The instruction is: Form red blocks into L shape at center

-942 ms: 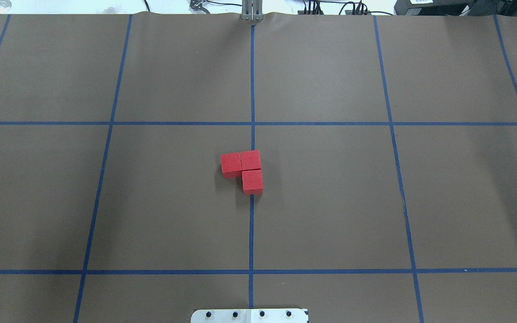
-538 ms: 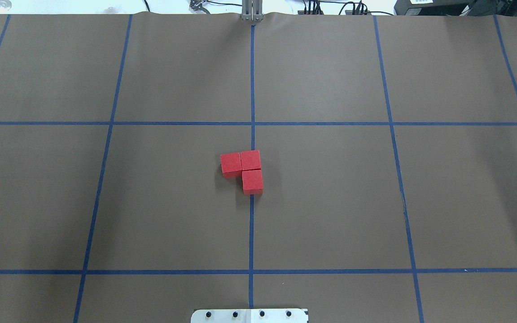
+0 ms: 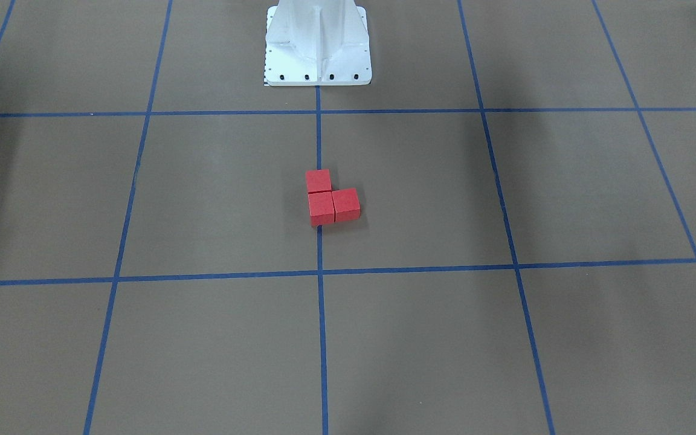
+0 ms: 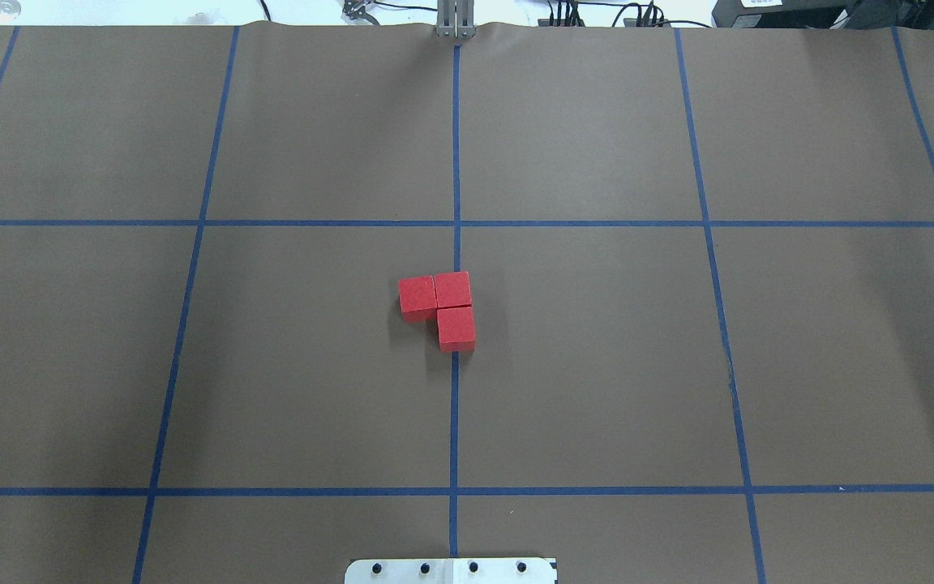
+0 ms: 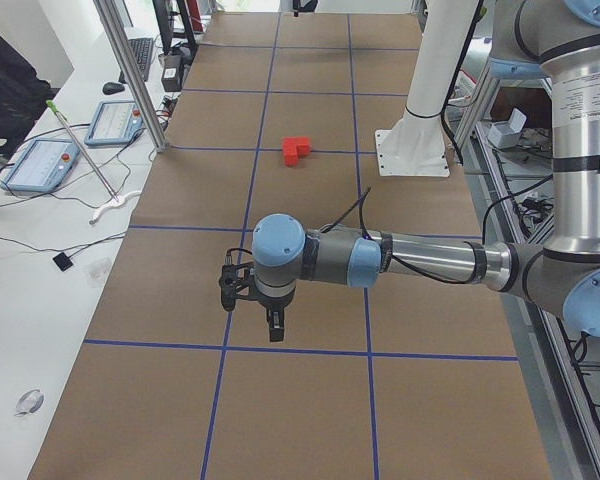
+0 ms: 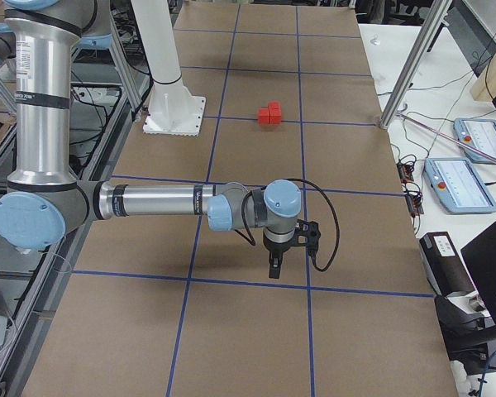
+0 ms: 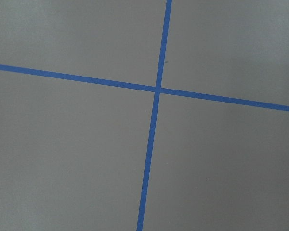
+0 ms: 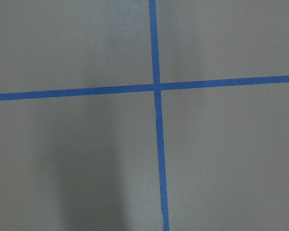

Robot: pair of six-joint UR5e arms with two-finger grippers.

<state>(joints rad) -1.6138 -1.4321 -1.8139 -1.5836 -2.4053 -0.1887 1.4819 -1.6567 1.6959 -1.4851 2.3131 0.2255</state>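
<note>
Three red blocks touch in an L on the brown gridded surface (image 4: 597, 349) at the centre line: one on the left (image 4: 417, 295), the corner one (image 4: 453, 289) and a nearer one (image 4: 456, 328). They also show in the front view (image 3: 321, 207), the left view (image 5: 298, 150) and the right view (image 6: 269, 113). My left gripper (image 5: 274, 330) and my right gripper (image 6: 274, 268) hang over the surface far from the blocks, each near an end of the table. They show only in the side views, so I cannot tell whether they are open or shut. Both wrist views show only tape crossings.
The white robot base (image 3: 318, 45) stands at the near middle edge (image 4: 451, 570). Side benches hold tablets (image 5: 40, 163) (image 6: 481, 139) and cables. Metal frame posts (image 5: 130, 70) (image 6: 413, 62) stand at the table's far edge.
</note>
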